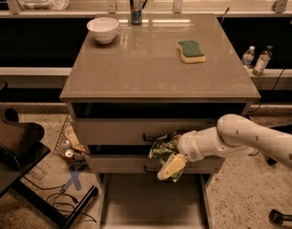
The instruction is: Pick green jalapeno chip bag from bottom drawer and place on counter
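Note:
My gripper point(169, 150) is open at the green jalapeno chip bag point(163, 149), a crinkled green bag with pale print. The bag is in the air in front of the two upper drawers, above the open bottom drawer point(151, 202). The white arm point(246, 138) reaches in from the right. The fingers hide part of the bag. The counter point(151, 63) lies above and behind the gripper.
On the counter stand a white bowl point(103, 29), a can point(135, 6) and a green-and-yellow sponge point(191, 51). A wire basket with cans point(69, 144) sits on the floor at the left. Two water bottles point(255, 59) stand on a ledge at the right.

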Robot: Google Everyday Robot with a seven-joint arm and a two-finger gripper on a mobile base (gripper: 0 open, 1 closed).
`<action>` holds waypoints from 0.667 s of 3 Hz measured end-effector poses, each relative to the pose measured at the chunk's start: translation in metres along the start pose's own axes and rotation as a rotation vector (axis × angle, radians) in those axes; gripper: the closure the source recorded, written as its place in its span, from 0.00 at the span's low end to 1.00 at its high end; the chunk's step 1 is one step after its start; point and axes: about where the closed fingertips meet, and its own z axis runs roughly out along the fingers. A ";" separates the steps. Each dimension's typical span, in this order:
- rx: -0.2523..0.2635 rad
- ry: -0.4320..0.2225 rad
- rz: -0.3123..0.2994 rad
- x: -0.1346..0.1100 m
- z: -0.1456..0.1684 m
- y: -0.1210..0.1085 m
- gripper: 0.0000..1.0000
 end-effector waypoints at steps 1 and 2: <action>0.000 0.000 0.000 0.000 0.000 0.002 0.18; 0.001 0.002 0.002 0.001 -0.001 0.003 0.49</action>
